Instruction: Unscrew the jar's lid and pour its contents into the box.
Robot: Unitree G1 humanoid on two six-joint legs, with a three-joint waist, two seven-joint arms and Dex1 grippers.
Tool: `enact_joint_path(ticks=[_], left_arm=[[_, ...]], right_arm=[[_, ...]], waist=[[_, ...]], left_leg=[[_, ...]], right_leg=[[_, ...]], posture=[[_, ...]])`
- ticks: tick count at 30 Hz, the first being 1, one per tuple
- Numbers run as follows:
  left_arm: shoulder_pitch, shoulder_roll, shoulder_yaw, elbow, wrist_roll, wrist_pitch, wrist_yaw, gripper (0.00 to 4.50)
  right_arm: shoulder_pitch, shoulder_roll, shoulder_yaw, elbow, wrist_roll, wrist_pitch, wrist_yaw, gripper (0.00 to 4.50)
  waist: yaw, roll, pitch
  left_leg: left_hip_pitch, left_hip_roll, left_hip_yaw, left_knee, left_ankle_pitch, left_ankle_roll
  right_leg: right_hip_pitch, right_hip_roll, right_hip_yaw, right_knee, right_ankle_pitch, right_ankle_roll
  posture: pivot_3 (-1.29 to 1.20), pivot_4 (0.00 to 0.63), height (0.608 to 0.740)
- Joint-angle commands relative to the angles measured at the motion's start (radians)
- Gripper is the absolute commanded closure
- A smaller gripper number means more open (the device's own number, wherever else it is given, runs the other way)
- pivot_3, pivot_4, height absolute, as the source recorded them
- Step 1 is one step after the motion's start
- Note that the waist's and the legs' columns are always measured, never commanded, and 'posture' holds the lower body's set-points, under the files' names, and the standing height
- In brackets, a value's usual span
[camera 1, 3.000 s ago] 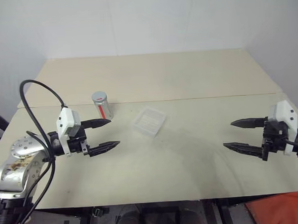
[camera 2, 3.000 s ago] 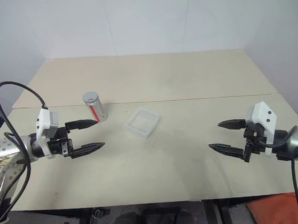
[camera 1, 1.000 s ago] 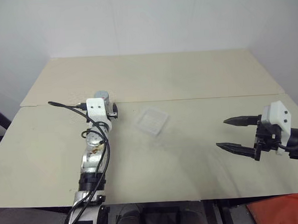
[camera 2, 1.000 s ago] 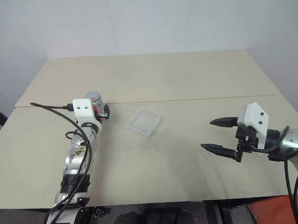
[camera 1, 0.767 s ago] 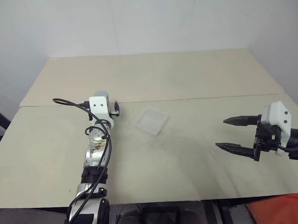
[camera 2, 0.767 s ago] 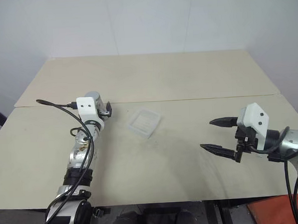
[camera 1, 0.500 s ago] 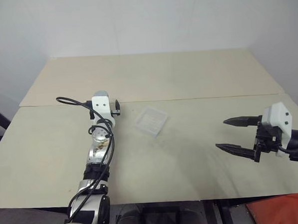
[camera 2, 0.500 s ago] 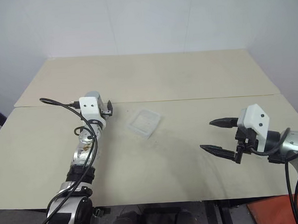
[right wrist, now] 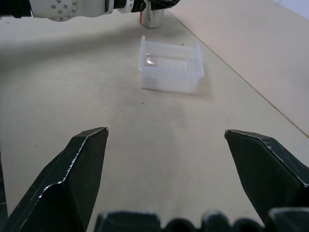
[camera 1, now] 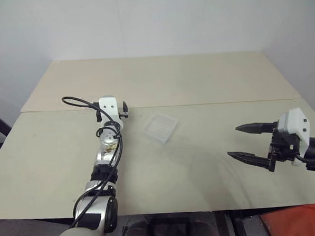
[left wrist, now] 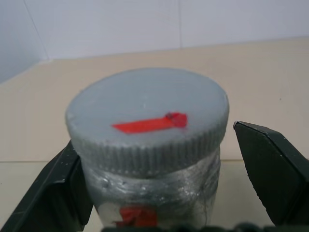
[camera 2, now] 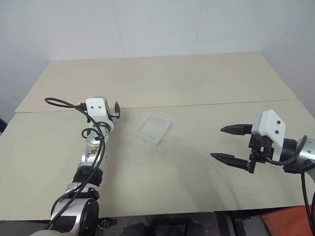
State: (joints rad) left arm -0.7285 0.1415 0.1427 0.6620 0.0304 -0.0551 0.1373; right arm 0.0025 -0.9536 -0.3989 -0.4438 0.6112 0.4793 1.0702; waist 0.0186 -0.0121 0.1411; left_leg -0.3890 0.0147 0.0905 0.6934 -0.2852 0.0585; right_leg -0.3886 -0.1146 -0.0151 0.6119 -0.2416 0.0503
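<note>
The jar [left wrist: 149, 193] stands on the tabletop [camera 1: 197, 79] between the left claw [left wrist: 159, 159]'s spread fingers, one touching, not clenched. Rigid, light, probably slick; grip the body below the ribbed lid [left wrist: 147, 113]. Right claw [camera 1: 252, 141] hangs released

A pale beige desk [camera 1: 197, 79] carries everything, its top crossed from side to side by a thin seam about halfway back. The jar [left wrist: 149, 159], silver-grey with a red-marked grey lid [left wrist: 147, 113] screwed on, stands upright just at that seam, toward the desk's left edge. The clear plastic box [camera 1: 160, 128] lies flat near the desk's middle, apart from the jar and turned slightly askew to the desk's edges.
</note>
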Motion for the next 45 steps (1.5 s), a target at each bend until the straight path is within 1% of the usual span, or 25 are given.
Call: enact_joint_path(ticks=[1,2,3,4,5,6,9,12,15,16,17,18,21,22,25,26,28,32,34,38,40,43,45], left_arm=[[-0.025,0.005,0.013,-0.006,-0.024,-0.026,-0.010,0.95],[-0.024,0.006,0.011,-0.006,-0.023,-0.028,-0.012,1.22],[-0.024,0.006,0.010,-0.006,-0.023,-0.028,-0.011,1.62],[-0.025,0.007,0.009,-0.005,-0.022,-0.029,-0.011,1.88],[-0.027,0.007,0.010,-0.006,-0.024,-0.028,-0.011,2.26],[-0.028,0.009,0.010,-0.006,-0.023,-0.027,-0.012,2.49],[-0.029,0.025,-0.006,-0.029,-0.017,-0.021,-0.047,2.50],[-0.014,0.063,-0.042,-0.109,-0.023,0.015,-0.160,2.50],[0.009,0.192,-0.081,-0.313,-0.136,0.192,-0.481,2.50],[0.010,0.239,-0.083,-0.371,-0.176,0.253,-0.567,2.50],[0.010,0.268,-0.083,-0.404,-0.200,0.293,-0.612,2.50],[0.007,0.316,-0.079,-0.439,-0.229,0.322,-0.682,2.50],[-0.010,0.439,-0.056,-0.505,-0.331,0.436,-0.869,2.50],[-0.018,0.465,-0.047,-0.513,-0.362,0.467,-0.913,2.50],[-0.009,0.542,-0.030,-0.555,-0.557,0.521,-1.238,2.50],[-0.002,0.544,-0.035,-0.568,-0.601,0.519,-1.322,2.50],[-0.005,0.520,-0.064,-0.573,-0.629,0.524,-1.383,2.50],[-0.035,0.461,-0.133,-0.522,-0.597,0.478,-1.452,2.50],[-0.048,0.428,-0.161,-0.486,-0.571,0.435,-1.473,2.50],[-0.077,0.365,-0.191,-0.414,-0.530,0.361,-1.494,2.50],[-0.101,0.338,-0.205,-0.375,-0.516,0.341,-1.505,2.50],[-0.129,0.314,-0.214,-0.331,-0.497,0.316,-1.519,2.50],[-0.147,0.306,-0.220,-0.308,-0.483,0.306,-1.527,2.50]], right_arm=[[-0.003,-0.002,-0.040,-0.031,0.016,-0.007,-0.014,0.00],[-0.003,-0.002,-0.040,-0.031,0.016,-0.007,-0.017,0.00],[-0.003,-0.001,-0.041,-0.032,0.017,-0.008,-0.018,0.00],[-0.005,-0.001,-0.040,-0.032,0.017,-0.009,-0.021,0.00],[-0.008,0.000,-0.039,-0.032,0.017,-0.008,-0.025,0.00],[-0.010,0.001,-0.039,-0.033,0.018,-0.007,-0.029,0.00],[-0.014,0.012,-0.037,-0.045,0.033,-0.003,-0.041,0.00],[-0.033,0.021,-0.027,-0.056,0.049,0.011,-0.061,0.00],[-0.104,0.028,0.002,-0.062,0.093,0.034,-0.078,0.00],[-0.133,0.032,0.015,-0.059,0.105,0.044,-0.086,0.00],[-0.151,0.034,0.023,-0.056,0.112,0.052,-0.092,0.00],[-0.174,0.037,0.032,-0.052,0.124,0.062,-0.096,0.00],[-0.233,0.044,0.056,-0.031,0.159,0.093,-0.099,0.00],[-0.251,0.046,0.063,-0.022,0.169,0.103,-0.100,0.00],[-0.345,0.055,0.113,0.016,0.221,0.158,-0.090,0.00],[-0.377,0.060,0.133,0.026,0.229,0.170,-0.087,0.00],[-0.443,0.072,0.179,0.045,0.229,0.187,-0.084,0.00],[-0.588,0.118,0.269,0.070,0.236,0.252,-0.108,0.00],[-0.654,0.153,0.310,0.073,0.232,0.285,-0.137,0.00],[-0.779,0.248,0.376,0.095,0.217,0.361,-0.241,0.00],[-0.831,0.305,0.427,0.116,0.168,0.385,-0.315,0.00],[-0.874,0.366,0.466,0.153,0.112,0.394,-0.377,0.00],[-0.888,0.392,0.482,0.152,0.096,0.402,-0.395,0.00]], waist=[[0.000,0.000,0.000],[0.000,0.000,0.000],[0.000,0.000,0.000],[0.000,0.000,0.000],[0.001,0.000,0.000],[0.001,0.000,0.000],[0.000,0.000,0.000],[-0.001,0.000,0.000],[-0.009,0.000,0.000],[-0.013,0.000,0.000],[-0.016,0.000,0.000],[-0.018,0.000,0.000],[-0.018,0.000,0.000],[-0.019,0.000,0.000],[-0.016,0.000,0.000],[-0.015,0.000,0.000],[-0.009,0.000,0.000],[-0.008,0.000,0.000],[-0.008,0.000,0.000],[-0.011,0.000,0.000],[-0.011,0.000,0.000],[-0.013,0.000,0.000],[-0.012,0.000,0.000]], left_leg=[[0.000,0.000,0.000,0.000,0.000,0.000],[0.000,0.000,0.000,0.000,0.000,0.000],[0.000,0.000,0.000,0.000,0.000,0.000],[0.000,0.000,0.000,0.000,0.000,0.000],[0.000,0.000,0.000,0.000,0.000,0.000],[0.000,0.000,0.000,0.000,0.000,0.000],[0.000,0.000,0.000,0.000,0.000,0.000],[0.000,0.000,0.000,0.000,0.000,-0.001],[-0.001,0.000,0.000,0.000,0.001,-0.001],[-0.001,0.001,0.000,0.000,0.001,-0.002],[-0.001,0.001,0.000,0.000,0.001,-0.002],[-0.001,0.001,0.000,0.000,0.002,-0.003],[0.000,0.001,0.000,0.000,0.002,-0.003],[0.000,0.001,0.000,0.000,0.002,-0.003],[-0.001,0.001,0.000,0.000,0.002,-0.003],[-0.001,0.001,0.000,0.000,0.002,-0.003],[-0.001,0.001,0.000,0.000,0.002,-0.003],[-0.001,0.000,0.000,0.001,0.002,-0.002],[-0.001,0.000,0.000,0.001,0.002,-0.002],[-0.004,0.000,0.001,0.001,0.002,-0.002],[-0.006,0.000,0.000,0.001,0.002,-0.002],[-0.014,-0.001,0.001,0.003,0.002,-0.002],[-0.014,-0.001,0.001,0.003,0.002,-0.002]], right_leg=[[0.000,0.000,0.000,0.000,0.000,0.000],[0.000,0.000,0.000,0.000,0.000,0.000],[0.000,0.000,0.000,0.000,0.000,0.000],[0.000,0.000,0.000,0.000,0.000,0.000],[0.000,0.000,0.000,0.000,0.000,0.000],[0.000,0.000,0.000,0.000,0.000,0.000],[0.000,0.000,0.000,0.000,0.000,0.000],[0.000,0.001,0.000,0.000,0.000,0.000],[-0.001,0.001,0.000,0.001,0.000,0.000],[-0.001,0.001,0.000,0.002,0.000,0.000],[-0.002,0.002,0.000,0.002,0.000,0.000],[-0.002,0.002,0.000,0.002,0.000,0.000],[-0.002,0.002,0.000,0.002,0.000,0.000],[-0.001,0.002,0.000,0.002,0.000,0.000],[-0.001,0.002,0.000,0.002,0.000,0.000],[-0.001,0.002,0.000,0.002,0.000,0.000],[-0.001,0.002,-0.001,0.001,0.000,0.000],[-0.001,0.003,0.000,0.002,0.000,0.000],[-0.001,0.003,0.000,0.002,0.000,0.000],[-0.004,0.004,0.000,0.002,0.000,0.000],[-0.007,0.004,0.000,0.003,0.000,0.000],[-0.016,0.004,0.000,0.007,0.000,0.000],[-0.017,0.004,-0.001,0.009,0.000,0.000]], posture=[[0.00,0.150,0.740],[0.00,0.150,0.740],[0.00,0.150,0.740],[0.00,0.150,0.740],[0.00,0.150,0.740],[0.00,0.150,0.740],[0.00,0.150,0.740],[0.00,0.150,0.740],[0.00,0.150,0.740],[0.00,0.150,0.740],[0.00,0.150,0.740],[0.00,0.150,0.740],[0.00,0.150,0.740],[0.00,0.150,0.740],[0.00,0.150,0.740],[0.00,0.150,0.740],[0.00,0.150,0.740],[0.00,0.150,0.740],[0.00,0.150,0.740],[0.00,0.150,0.740],[0.00,0.150,0.740],[0.00,0.150,0.740],[0.00,0.150,0.740]])
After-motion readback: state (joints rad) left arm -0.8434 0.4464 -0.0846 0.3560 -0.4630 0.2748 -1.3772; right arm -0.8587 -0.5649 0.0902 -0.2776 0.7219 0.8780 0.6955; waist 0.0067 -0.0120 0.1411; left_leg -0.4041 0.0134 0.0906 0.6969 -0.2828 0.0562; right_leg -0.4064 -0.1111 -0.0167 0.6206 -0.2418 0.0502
